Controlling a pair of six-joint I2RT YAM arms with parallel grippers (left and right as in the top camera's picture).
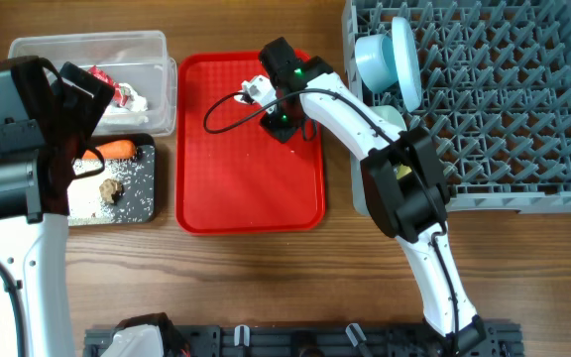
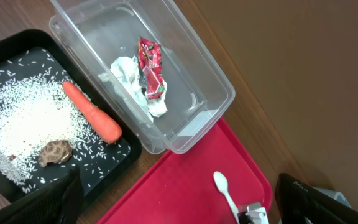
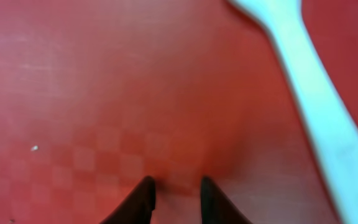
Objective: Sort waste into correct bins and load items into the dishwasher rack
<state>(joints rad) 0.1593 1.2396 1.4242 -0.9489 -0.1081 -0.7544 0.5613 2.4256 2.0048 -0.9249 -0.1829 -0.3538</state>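
Observation:
A white spoon (image 2: 222,185) lies on the flat red tray (image 1: 251,178) near its far edge. My right gripper (image 3: 178,194) is low over the tray with its tips a little apart and nothing between them. The spoon (image 3: 316,112) lies just to their right. My left gripper (image 2: 188,205) is wide open and empty, above the bins. The clear tub (image 2: 216,81) holds the red-and-white wrapper (image 2: 151,65) and white tissue (image 2: 132,78). The black tray (image 2: 17,43) holds rice (image 2: 23,118), the carrot (image 2: 92,112) and the brown lump (image 2: 55,152).
The grey dishwasher rack (image 1: 504,129) stands at the right with the pale blue plate (image 1: 404,59), a blue bowl (image 1: 375,59) and a green bowl (image 1: 390,114) at its left side. A black cable (image 1: 224,111) loops over the red tray. The yellow cup is mostly hidden beneath my right arm.

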